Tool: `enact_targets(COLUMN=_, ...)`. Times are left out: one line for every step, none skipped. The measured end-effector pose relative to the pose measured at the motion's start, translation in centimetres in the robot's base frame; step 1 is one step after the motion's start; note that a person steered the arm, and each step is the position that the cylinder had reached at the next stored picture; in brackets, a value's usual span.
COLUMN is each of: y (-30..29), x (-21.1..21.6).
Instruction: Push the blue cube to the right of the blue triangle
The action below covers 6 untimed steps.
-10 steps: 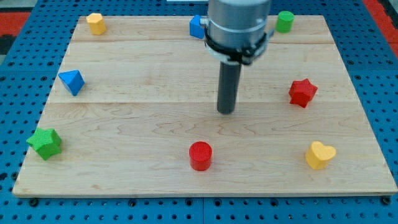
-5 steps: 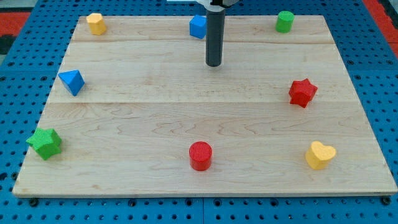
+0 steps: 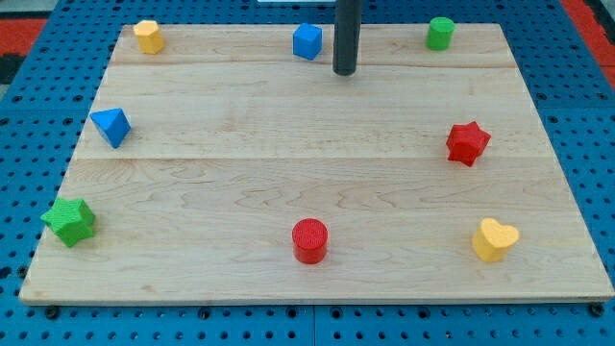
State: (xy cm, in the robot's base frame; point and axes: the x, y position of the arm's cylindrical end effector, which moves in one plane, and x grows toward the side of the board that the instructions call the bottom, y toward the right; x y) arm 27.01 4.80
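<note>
Just beside the blue cube (image 3: pixel 307 41), on its right, stands my tip (image 3: pixel 345 72), touching nothing.

My tip (image 3: pixel 345 72) is now farther up the board, just right of the blue cube (image 3: pixel 307 41), no longer mid-board.

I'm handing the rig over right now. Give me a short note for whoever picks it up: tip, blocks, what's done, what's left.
Tip: my tip is on the board near the view's top, just to the view's right of the blue cube, a small gap between them, not touching.
Blocks: the cube sits at the top edge, middle. The blue triangle is far off at the view's left.
Done: nothing yet; the cube is not beside the triangle.
Left: push the cube leftward and down the view, stopping it just to the triangle's right.
</note>
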Motion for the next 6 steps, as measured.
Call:
enact_targets(y=0.1, x=-3.1)
enact_targets(y=1.1, x=-5.2)
enact_targets(y=-2.7, x=-5.9)
enact_targets(y=-7.0, x=-6.3)
enact_targets(y=-11.6, x=-2.4)
enact_targets(y=-12.2, x=0.6)
